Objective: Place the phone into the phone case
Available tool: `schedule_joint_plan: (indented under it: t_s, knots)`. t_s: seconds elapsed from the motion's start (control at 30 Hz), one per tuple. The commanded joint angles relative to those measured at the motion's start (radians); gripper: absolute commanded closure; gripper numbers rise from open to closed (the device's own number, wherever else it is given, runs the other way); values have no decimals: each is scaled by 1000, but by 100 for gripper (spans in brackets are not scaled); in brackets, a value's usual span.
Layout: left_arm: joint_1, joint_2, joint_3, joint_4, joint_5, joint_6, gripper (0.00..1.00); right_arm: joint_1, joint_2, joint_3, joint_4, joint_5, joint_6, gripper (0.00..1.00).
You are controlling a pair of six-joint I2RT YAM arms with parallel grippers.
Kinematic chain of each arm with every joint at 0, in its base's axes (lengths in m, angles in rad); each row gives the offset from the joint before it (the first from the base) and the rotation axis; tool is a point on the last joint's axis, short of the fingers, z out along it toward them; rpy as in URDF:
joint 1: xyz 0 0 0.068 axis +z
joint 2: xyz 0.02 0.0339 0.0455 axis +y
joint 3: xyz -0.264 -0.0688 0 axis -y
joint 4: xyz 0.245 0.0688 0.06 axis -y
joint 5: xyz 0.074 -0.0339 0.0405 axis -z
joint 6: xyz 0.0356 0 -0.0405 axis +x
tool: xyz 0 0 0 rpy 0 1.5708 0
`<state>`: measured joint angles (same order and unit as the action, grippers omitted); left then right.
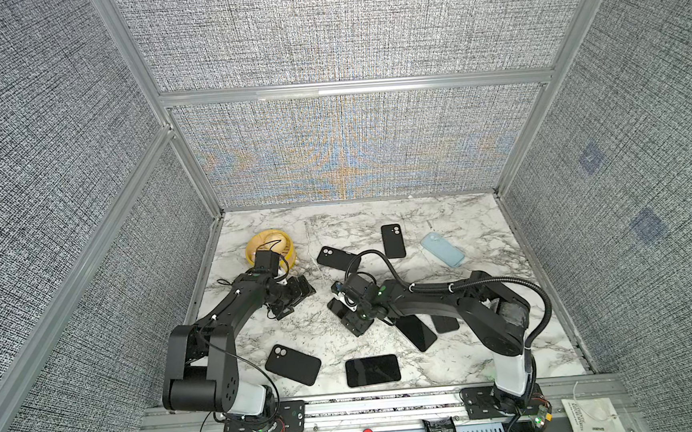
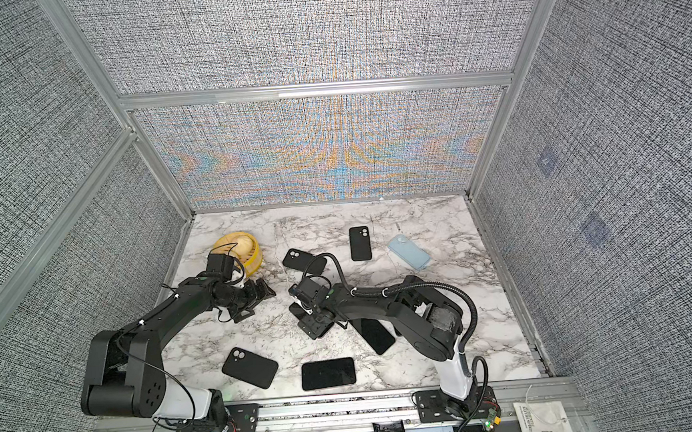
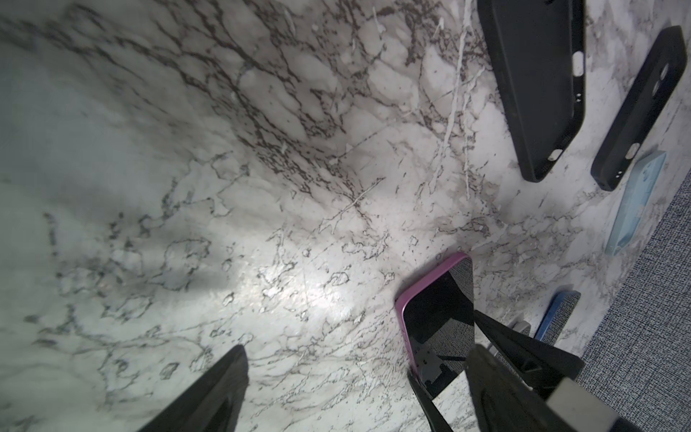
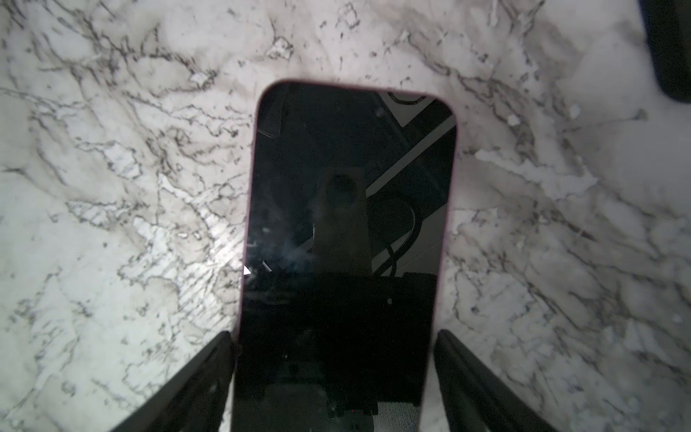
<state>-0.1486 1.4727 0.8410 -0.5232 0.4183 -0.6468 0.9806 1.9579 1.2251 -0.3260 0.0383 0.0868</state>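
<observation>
Nearest me, a dark phone [image 1: 372, 370] lies face up by the near edge of the table [image 1: 482, 216], untouched. Mid-table, the right gripper [image 4: 334, 333] straddles the pink-rimmed phone [image 4: 347, 209], which lies flat, screen up. I cannot tell if it pinches yet. The left gripper [image 3: 355, 336] hangs wide open and empty, probably waiting to help. A black case [image 1: 337, 258] lies just beyond, likely the destination.
</observation>
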Motion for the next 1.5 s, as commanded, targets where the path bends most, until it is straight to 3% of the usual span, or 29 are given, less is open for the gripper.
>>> schedule_joint_plan:
  t_s: [0.0,0.5,0.83,1.03,1.47]
  knots:
    - [1,5,3,12,23,12,8,0,32,-6,-100,-32,10,18]
    - [-8,73,-51,135,122,-37,11,-47,-15,-70,1,-110,-8,30]
    - [-30,129,-120,361,258,-111,14,-77,-37,-135,110,-165,-5,30]
    - [-58,181,-140,464,302,-129,24,-86,-46,-155,144,-184,0,31]
    - [-72,215,-182,584,345,-134,59,-92,-45,-162,169,-203,10,31]
